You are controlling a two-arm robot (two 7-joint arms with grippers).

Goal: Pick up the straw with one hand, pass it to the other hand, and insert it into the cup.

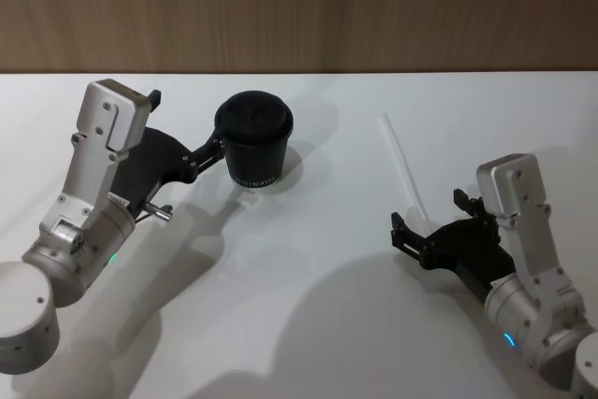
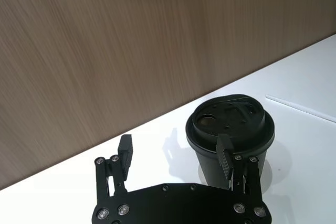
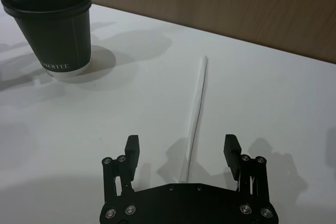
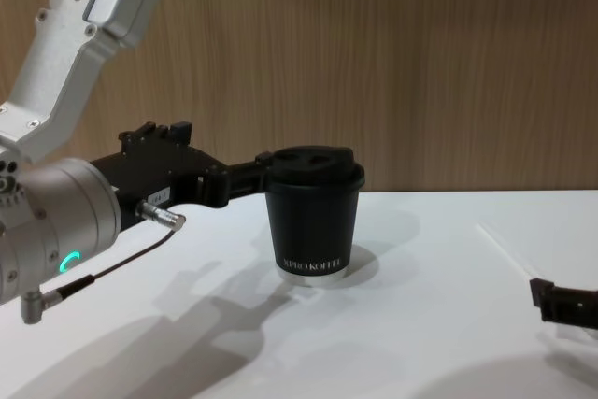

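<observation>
The black lidded cup (image 1: 254, 142) stands upright at the back left of the white table, and shows too as the cup (image 4: 313, 221) in the chest view. My left gripper (image 1: 187, 121) is open beside it. One of its fingertips (image 2: 226, 150) is at the cup's (image 2: 231, 129) left side, and the cup is not between the jaws. The white straw (image 1: 404, 165) lies flat to the right. Its near end lies between the jaws of my open right gripper (image 3: 181, 144), which is low over the table. The straw (image 3: 197, 103) points away towards the wall.
A wooden wall runs along the table's (image 1: 308, 306) far edge. A thin dark cable with a metal plug (image 4: 163, 219) hangs from my left wrist. Bare table lies between the cup (image 3: 52, 24) and the straw.
</observation>
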